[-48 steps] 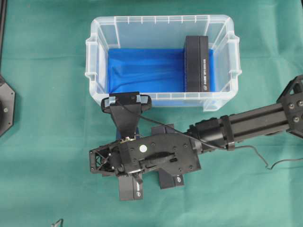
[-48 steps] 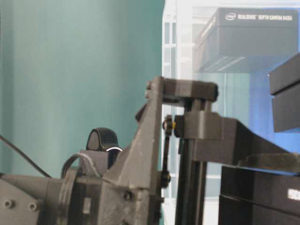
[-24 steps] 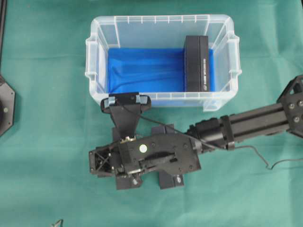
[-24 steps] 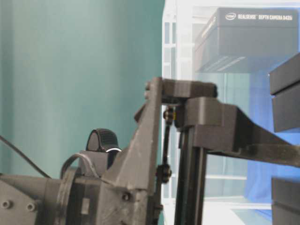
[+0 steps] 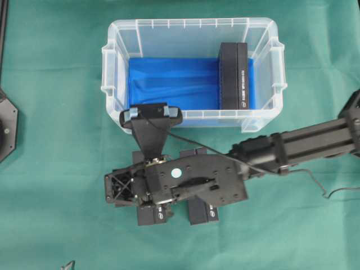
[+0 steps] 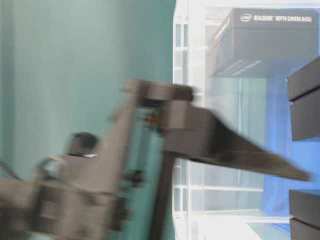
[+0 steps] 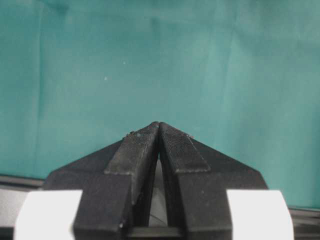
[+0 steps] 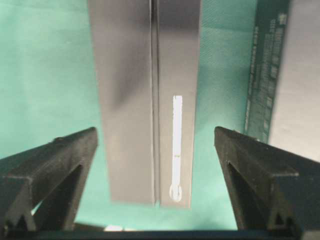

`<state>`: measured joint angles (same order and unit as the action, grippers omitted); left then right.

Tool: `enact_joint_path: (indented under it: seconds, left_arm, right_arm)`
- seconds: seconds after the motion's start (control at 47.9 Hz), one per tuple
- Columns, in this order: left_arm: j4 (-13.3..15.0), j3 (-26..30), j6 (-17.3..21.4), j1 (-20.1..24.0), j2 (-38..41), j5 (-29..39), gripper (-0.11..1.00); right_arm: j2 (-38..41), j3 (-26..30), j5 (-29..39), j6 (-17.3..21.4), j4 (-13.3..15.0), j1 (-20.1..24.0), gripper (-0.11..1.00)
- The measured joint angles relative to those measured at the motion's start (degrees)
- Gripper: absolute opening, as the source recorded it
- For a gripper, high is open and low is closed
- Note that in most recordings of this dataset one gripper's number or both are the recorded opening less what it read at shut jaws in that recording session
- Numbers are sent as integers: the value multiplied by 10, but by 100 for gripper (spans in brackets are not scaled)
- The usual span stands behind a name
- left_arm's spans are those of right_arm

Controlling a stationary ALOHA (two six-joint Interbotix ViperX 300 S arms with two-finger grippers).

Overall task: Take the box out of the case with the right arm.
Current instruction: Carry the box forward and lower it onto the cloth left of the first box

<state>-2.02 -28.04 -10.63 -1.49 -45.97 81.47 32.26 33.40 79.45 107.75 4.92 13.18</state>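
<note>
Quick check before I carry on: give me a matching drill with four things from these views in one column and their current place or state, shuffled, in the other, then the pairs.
Things:
1. right claw
2. left claw
3. box left in the case
4. box just under the right claw

Places or states:
A. shut, nothing between its tips
B. on the green cloth, outside the case
C. open, gripping nothing
D. on the blue lining by the case's right wall

Pairs: 1-C, 2-A, 3-D, 4-B
</note>
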Motion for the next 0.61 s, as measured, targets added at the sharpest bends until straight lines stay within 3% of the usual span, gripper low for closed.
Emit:
enact_joint_path:
  seconds: [0.313, 0.605]
  left_arm:
    - [0, 1, 0, 0, -1, 0, 2]
    - [0, 1, 0, 0, -1, 0, 2]
  right_arm:
    - [-23, 63, 76, -13, 29, -3, 90]
    - [-23, 83, 88, -17, 37, -3, 90]
